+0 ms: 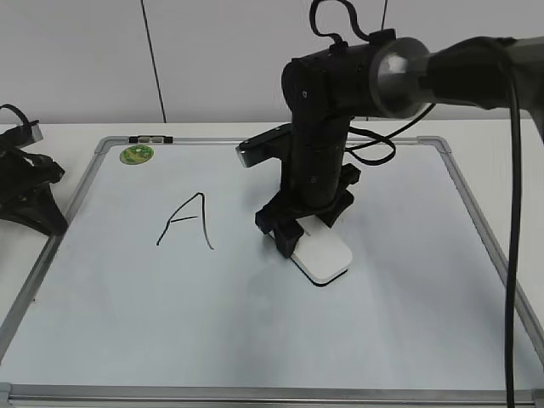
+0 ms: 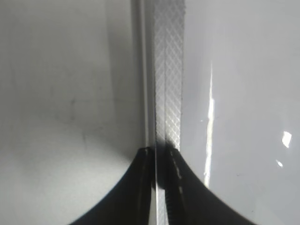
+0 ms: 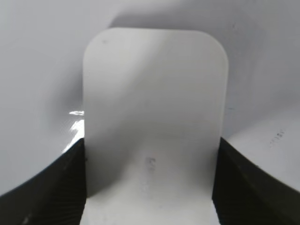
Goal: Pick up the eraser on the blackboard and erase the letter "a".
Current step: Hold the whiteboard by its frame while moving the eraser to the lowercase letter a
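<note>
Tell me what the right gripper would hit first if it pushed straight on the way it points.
The right gripper points down, jaws already against the eraser, so it probably presses that into the blackboard.

blackboard (image 1: 476, 229): 1 | eraser (image 1: 323, 257): 1 | capital "A" (image 1: 187, 221): 1 | green magnet (image 1: 136, 154): 1 | arms: 2

Exterior: slanted down across the blackboard (image 1: 255, 323) from its near edge. Right wrist: close above the eraser (image 3: 154, 108), shared with exterior. Left wrist: tight on the frame.
</note>
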Controlling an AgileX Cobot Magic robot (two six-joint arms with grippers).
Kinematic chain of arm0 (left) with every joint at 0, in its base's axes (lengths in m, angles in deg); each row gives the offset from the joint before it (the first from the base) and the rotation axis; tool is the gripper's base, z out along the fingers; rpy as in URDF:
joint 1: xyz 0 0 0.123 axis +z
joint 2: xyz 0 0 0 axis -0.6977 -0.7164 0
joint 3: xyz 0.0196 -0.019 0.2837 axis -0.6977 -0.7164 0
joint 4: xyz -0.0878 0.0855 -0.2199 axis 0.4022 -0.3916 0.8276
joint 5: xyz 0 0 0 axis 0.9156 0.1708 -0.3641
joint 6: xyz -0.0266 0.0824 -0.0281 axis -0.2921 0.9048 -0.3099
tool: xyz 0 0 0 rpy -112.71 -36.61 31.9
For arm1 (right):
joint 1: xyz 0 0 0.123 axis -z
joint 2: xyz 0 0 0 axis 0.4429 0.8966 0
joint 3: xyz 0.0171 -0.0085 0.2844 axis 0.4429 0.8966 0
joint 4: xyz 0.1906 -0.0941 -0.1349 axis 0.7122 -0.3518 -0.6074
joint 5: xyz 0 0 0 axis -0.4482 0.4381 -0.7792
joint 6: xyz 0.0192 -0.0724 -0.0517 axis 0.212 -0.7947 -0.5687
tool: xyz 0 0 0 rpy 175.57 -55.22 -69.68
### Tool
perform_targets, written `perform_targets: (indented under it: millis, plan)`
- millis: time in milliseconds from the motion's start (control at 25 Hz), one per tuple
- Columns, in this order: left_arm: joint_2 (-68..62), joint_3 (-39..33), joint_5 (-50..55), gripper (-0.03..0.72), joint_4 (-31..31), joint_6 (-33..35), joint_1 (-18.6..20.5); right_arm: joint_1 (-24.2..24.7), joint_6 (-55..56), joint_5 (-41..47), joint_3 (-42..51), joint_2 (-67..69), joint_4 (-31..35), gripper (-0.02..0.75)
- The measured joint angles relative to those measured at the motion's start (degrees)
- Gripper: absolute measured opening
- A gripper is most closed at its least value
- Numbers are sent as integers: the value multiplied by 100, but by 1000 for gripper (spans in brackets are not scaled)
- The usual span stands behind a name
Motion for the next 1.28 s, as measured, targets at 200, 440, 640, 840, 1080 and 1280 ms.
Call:
perform_targets:
  millis: [200, 440, 640, 840, 1080, 1280]
  plan:
    - [0, 0, 0, 42, 0, 0, 0, 151, 66, 14, 0, 0, -88, 525]
    - [0, 0, -10, 42, 0, 0, 0, 496, 132, 33, -9, 0, -253, 525]
    - [0, 0, -10, 42, 0, 0, 0, 902, 145, 96, -22, 0, -253, 525]
    - [0, 0, -10, 42, 0, 0, 0, 1268, 145, 154, -36, 0, -253, 525]
    - [0, 0, -10, 42, 0, 0, 0, 1370, 157, 451, -209, -34, -348, 525]
    - [0, 0, -10, 42, -3, 0, 0, 1455, 139, 714, -461, -517, -442, 525]
